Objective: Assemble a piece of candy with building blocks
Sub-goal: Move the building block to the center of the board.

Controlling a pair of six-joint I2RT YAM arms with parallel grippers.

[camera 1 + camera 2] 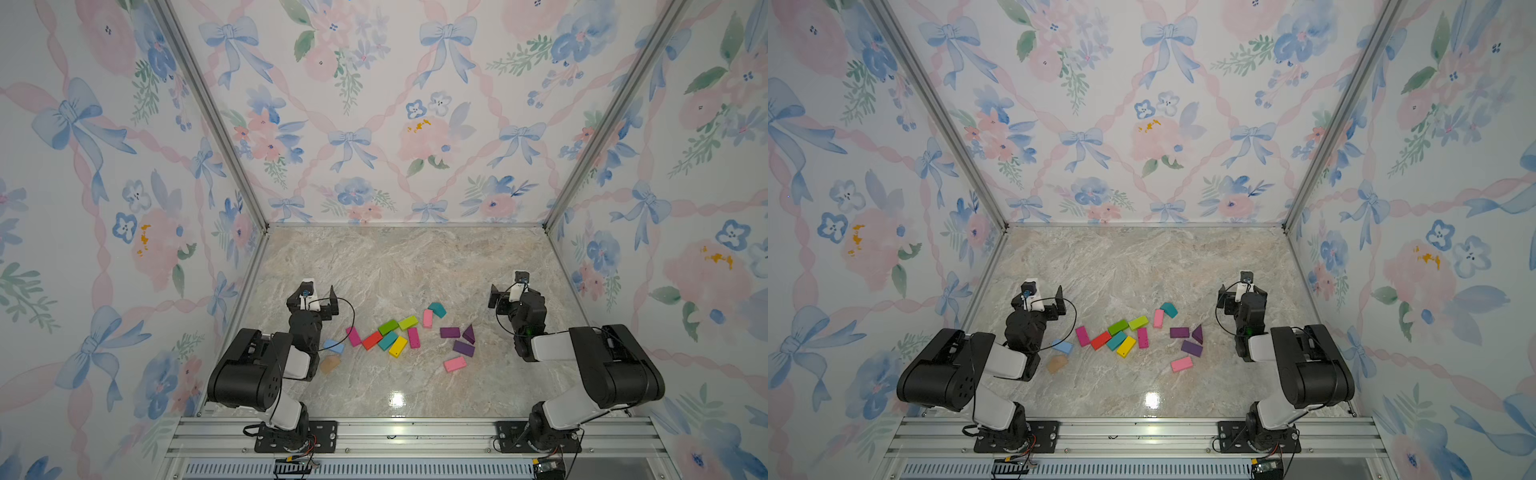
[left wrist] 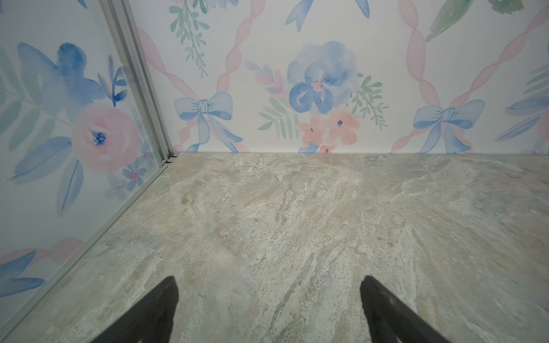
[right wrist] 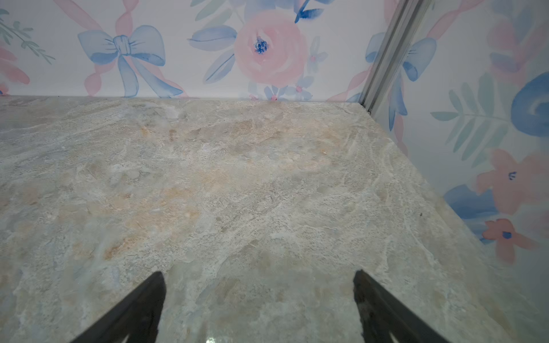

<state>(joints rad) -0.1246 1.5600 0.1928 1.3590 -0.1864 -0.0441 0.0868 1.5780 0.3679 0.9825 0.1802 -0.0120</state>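
Note:
The building blocks [image 1: 397, 346] lie loose on the marble table [image 1: 407, 266], midway between the two arms in both top views. Among them are magenta [image 1: 353, 336], red [image 1: 372, 340], green [image 1: 388, 326], teal [image 1: 1168, 309], pink [image 1: 1181, 364] and purple [image 1: 450, 332] pieces. A light blue one [image 1: 333, 345] and a tan one [image 1: 1057, 364] lie beside the left arm. My left gripper [image 1: 311, 299] [image 2: 269, 279] is open and empty, left of and behind the blocks. My right gripper [image 1: 515, 293] [image 3: 258, 272] is open and empty, right of and behind them. Neither wrist view shows any block.
Flowered walls enclose the table on three sides, with metal corner posts [image 1: 216, 120] [image 3: 386, 56]. An aluminium rail [image 1: 415, 436] carrying both arm bases runs along the front edge. Bare marble stretches from the grippers to the back wall [image 2: 297, 89].

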